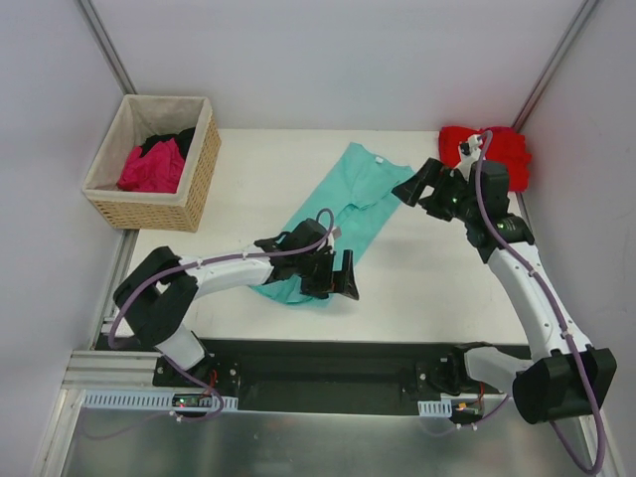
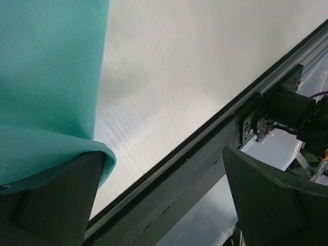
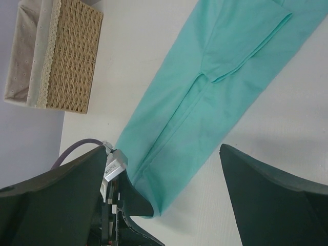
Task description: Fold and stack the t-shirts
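A: What is nearest the arms?
B: The left tool, jaws wide apart and gripping nothing, sits at the near end of the teal shirt. The hem drapes over one finger.
A: How does the shirt lie?
B: It is folded into a long narrow strip in the middle of the counter. Its long axis runs diagonally, with the hem toward the near edge. The collar and its white label point to the far edge, slightly right.
A: And the other arm?
B: The right tool, jaws also apart and empty, hovers just right of the collar end.
A: What would make this fold good?
B: Probably pinch both hem layers squarely and carry them along that axis to the collar. Keep the edges aligned so the strip halves without twisting.
A: Farther back?
B: A red shirt lies in the far right corner. By the far left corner, a basket holds a magenta shirt and a black shirt.
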